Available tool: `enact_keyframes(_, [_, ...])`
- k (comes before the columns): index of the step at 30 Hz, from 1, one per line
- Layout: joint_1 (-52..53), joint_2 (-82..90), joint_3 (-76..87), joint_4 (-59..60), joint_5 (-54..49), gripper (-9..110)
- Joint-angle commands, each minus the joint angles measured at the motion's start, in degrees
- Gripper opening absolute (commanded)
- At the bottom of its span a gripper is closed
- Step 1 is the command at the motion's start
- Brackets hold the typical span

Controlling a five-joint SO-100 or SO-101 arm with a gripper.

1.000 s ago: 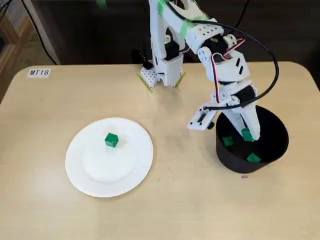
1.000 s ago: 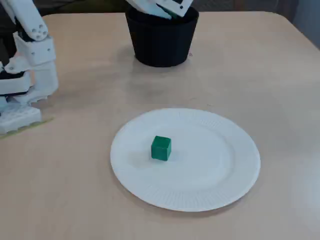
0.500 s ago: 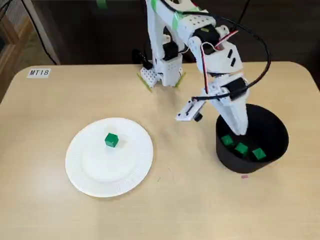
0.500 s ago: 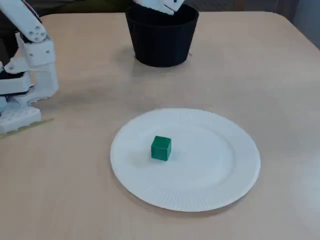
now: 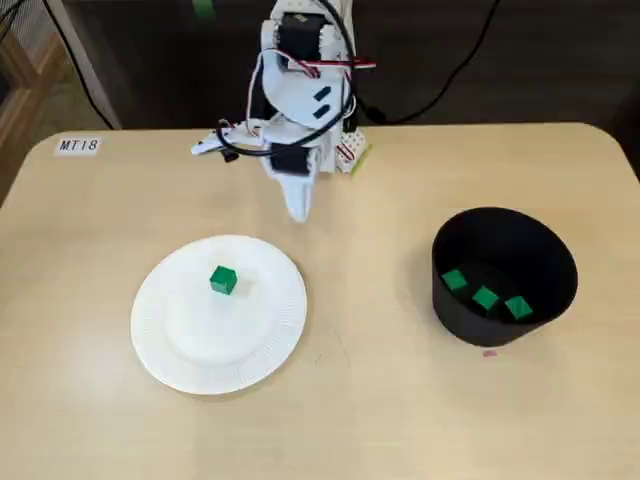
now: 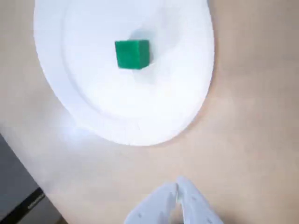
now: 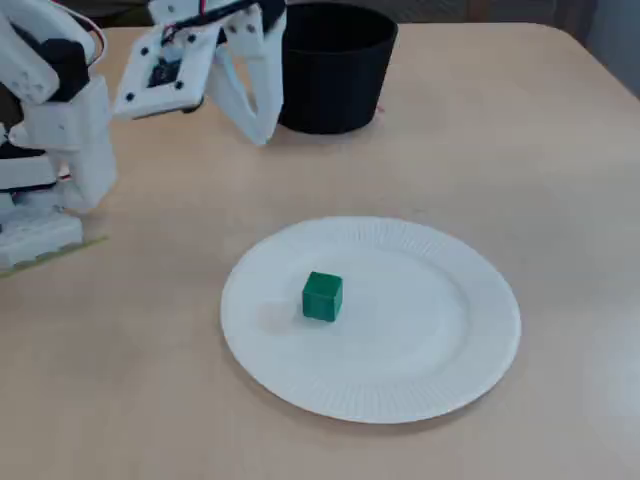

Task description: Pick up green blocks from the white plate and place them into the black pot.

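Note:
One green block [image 5: 223, 280] [image 6: 132, 54] [image 7: 322, 297] lies on the white plate [image 5: 180, 340] [image 6: 177, 84] [image 7: 440, 330]. The black pot [image 5: 545, 250] [image 7: 335, 70] holds three green blocks [image 5: 485, 297] in a fixed view. My white gripper [image 5: 298, 210] [image 6: 177, 186] [image 7: 262, 132] hangs above the bare table between plate and pot, near the plate's far edge. Its fingers are together with nothing between them.
The arm's base [image 5: 330, 150] [image 7: 40, 190] stands at the table's back edge. A label reading MT18 [image 5: 78, 145] is stuck near the back left corner. A small pink scrap [image 5: 488, 352] lies in front of the pot.
The gripper let go of a block inside the pot, rose out of it and swung left across the table toward the plate. The pot now holds three blocks side by side.

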Motion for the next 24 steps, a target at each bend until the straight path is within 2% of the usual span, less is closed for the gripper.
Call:
enact_keyframes(1, [5.2,-1.1,-0.1,-4.0,-1.4,-2])
enact_keyframes(4, [7.2,-3.3,0.4,-10.1,-3.5,-2])
enact_keyframes(10, [11.0,-12.0,0.4,-11.8,-10.4,-2])
enact_keyframes(15, [11.9,-17.8,-0.8,-15.6,-11.6,-1])
enact_keyframes(17, [12.5,-20.5,-1.7,-15.7,-13.8,18])
enact_keyframes(18, [12.9,-21.4,-2.0,-15.9,-14.6,24])
enact_keyframes(20, [13.5,-23.3,-2.3,-17.0,-15.7,30])
enact_keyframes(24, [14.9,-27.2,-3.6,-18.5,-16.9,36])
